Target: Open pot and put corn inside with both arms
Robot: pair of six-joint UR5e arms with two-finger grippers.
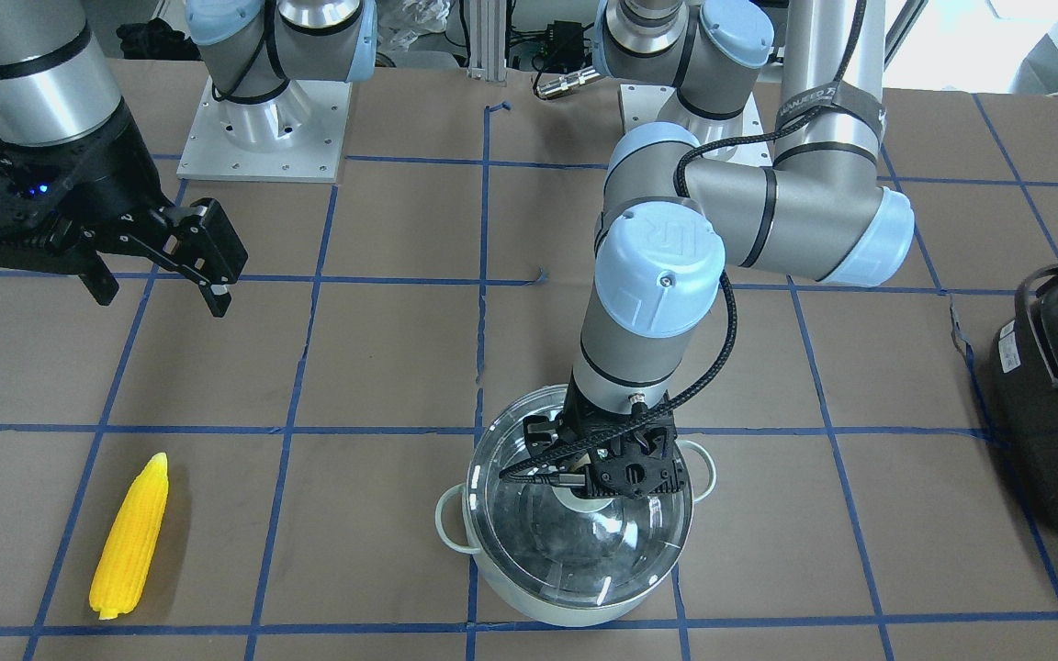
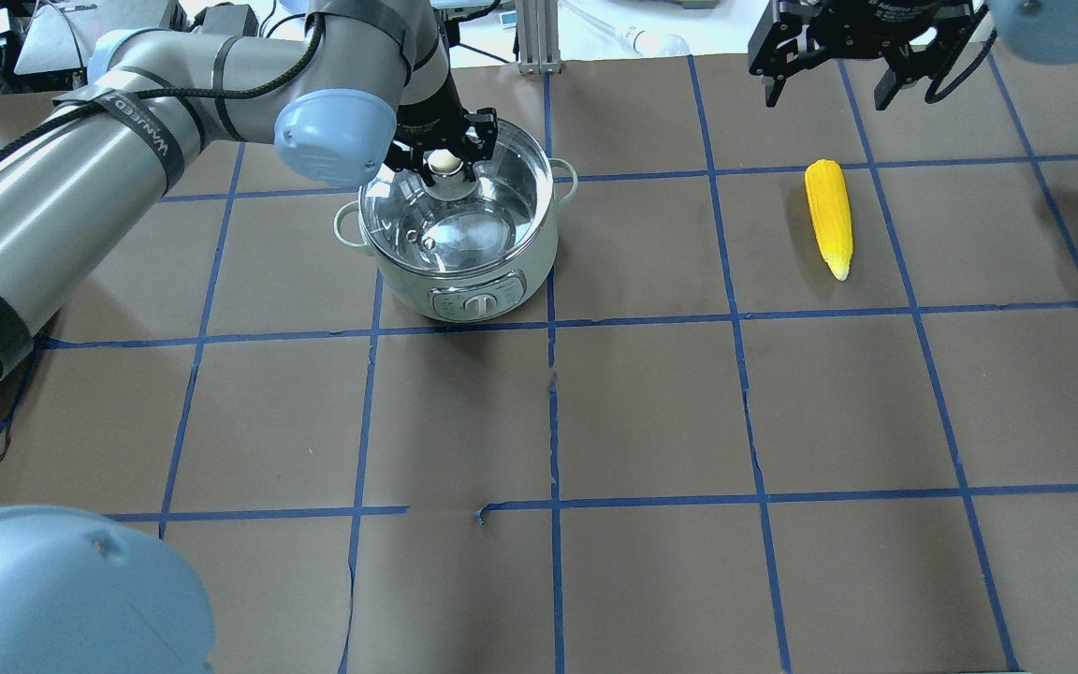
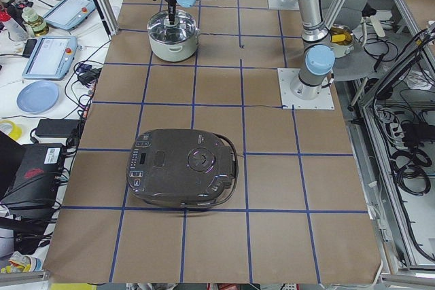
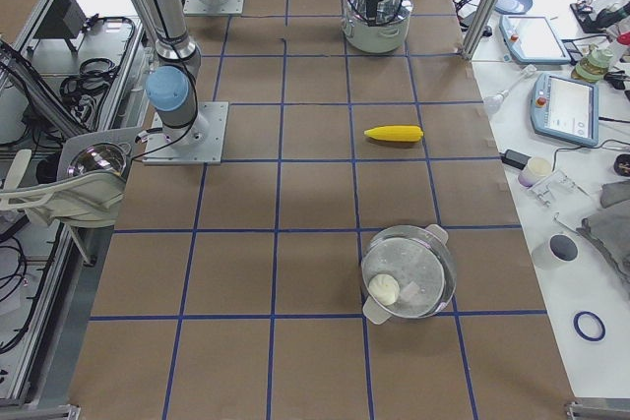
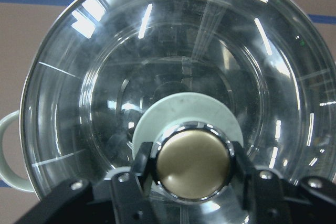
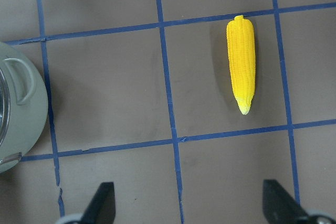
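Bright, even light — glare streaks the lid (image 5: 210, 40).

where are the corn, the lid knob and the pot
corn (image 2: 829, 217), overhead view, middle of the cob
lid knob (image 5: 193, 167), left wrist view, brass top
pot (image 2: 408, 290), overhead view, pale outer wall

Lid (image 5: 173, 51): clear, glossy glass. Knob (image 5: 193, 164), clamped between the matt black fingers (image 5: 140, 178) of the left gripper (image 2: 445, 161): satin brass-coloured metal, polished chrome rim. Pot wall (image 2: 408, 285): smooth, pale, semi-gloss. Corn (image 6: 241, 64), ahead of the right gripper (image 1: 162, 296): yellow plastic, ribbed. Table cover (image 2: 651, 412): matt brown paper.
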